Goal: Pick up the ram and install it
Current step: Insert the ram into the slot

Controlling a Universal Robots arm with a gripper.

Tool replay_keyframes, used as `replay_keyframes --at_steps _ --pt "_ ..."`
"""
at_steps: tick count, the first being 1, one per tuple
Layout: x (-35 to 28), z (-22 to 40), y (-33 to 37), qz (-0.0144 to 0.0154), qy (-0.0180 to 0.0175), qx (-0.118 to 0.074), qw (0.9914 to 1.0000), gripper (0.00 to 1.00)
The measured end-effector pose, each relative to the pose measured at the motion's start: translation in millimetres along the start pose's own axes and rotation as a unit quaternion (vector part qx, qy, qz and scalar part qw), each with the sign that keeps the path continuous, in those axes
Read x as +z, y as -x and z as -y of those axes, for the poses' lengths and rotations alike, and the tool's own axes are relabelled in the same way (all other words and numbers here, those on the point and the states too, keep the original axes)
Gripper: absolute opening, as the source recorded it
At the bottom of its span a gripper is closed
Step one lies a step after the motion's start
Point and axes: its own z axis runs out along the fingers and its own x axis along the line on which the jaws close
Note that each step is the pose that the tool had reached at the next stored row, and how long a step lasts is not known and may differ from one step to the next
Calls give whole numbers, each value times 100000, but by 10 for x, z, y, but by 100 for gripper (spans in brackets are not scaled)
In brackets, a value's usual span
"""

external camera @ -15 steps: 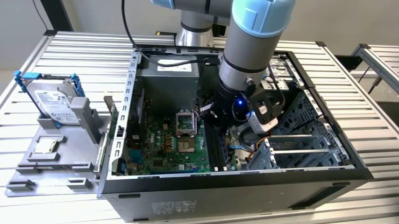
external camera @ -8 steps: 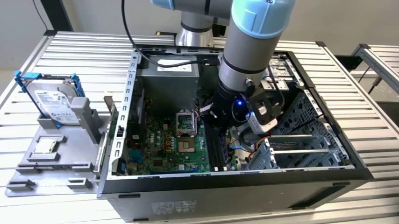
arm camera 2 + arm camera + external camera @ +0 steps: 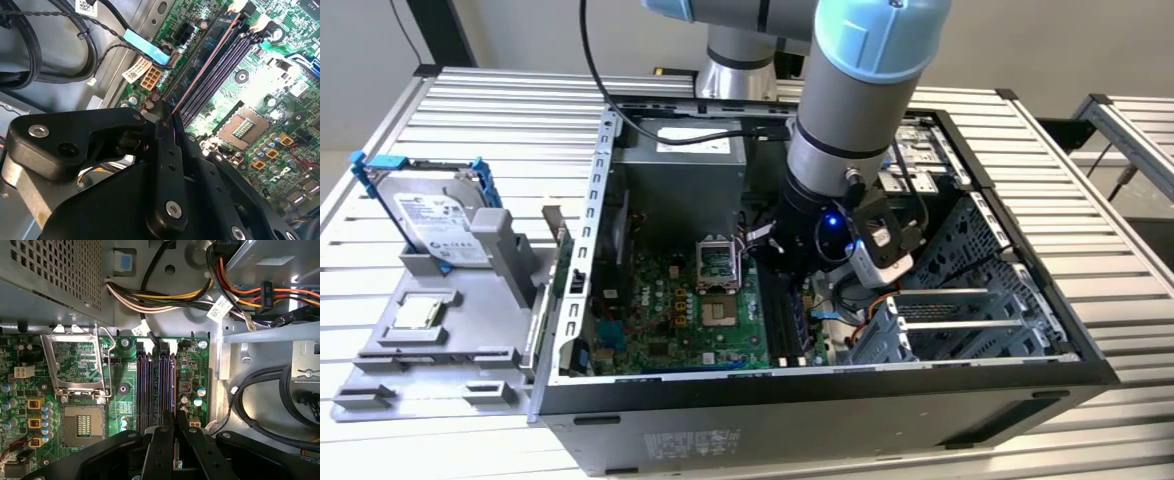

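The black fingers [image 3: 161,440] of the gripper [image 3: 172,432] are pinching the ram [image 3: 205,65], which shows as a thin edge standing along the black memory slots [image 3: 155,385] of the motherboard [image 3: 674,310], near the middle of the stick's upper long edge. In both wrist views the stick is aligned with a slot; I cannot tell if it is seated. The arm [image 3: 854,100] reaches into the open computer case [image 3: 587,300]. A hard drive [image 3: 434,225] and a small silver chip [image 3: 420,313] rest on the grey holder [image 3: 454,370] beside the case.
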Motion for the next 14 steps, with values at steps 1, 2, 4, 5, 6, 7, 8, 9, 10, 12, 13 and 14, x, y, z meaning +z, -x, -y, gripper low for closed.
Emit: replay_keyframes --at_steps 1,2,4,5,6,7,8,9,10,12,13,14 --pt "0 0 -1 0 -3 0 100000 0" --pt "-1 0 -1 -2 -1 -3 100000 0" --pt "-28 -3 -1 -2 -195 -1 100000 0" --pt "-41 -3 -1 -7 -282 -1 100000 0" --pt "-47 -3 -1 2 -340 -3 99999 0" --pt "-48 -3 -1 4 -395 19 99999 0" --pt "-48 -3 -1 4 -456 53 99999 0" --pt "-48 -3 -1 1 -485 93 99999 0" --pt "-49 -4 -3 3 -498 167 99999 0" --pt "-49 -10 -7 33 -509 360 99998 0" --pt "-48 -16 -7 51 -507 395 99998 0" --pt "-46 -19 -6 62 -498 406 99998 0"
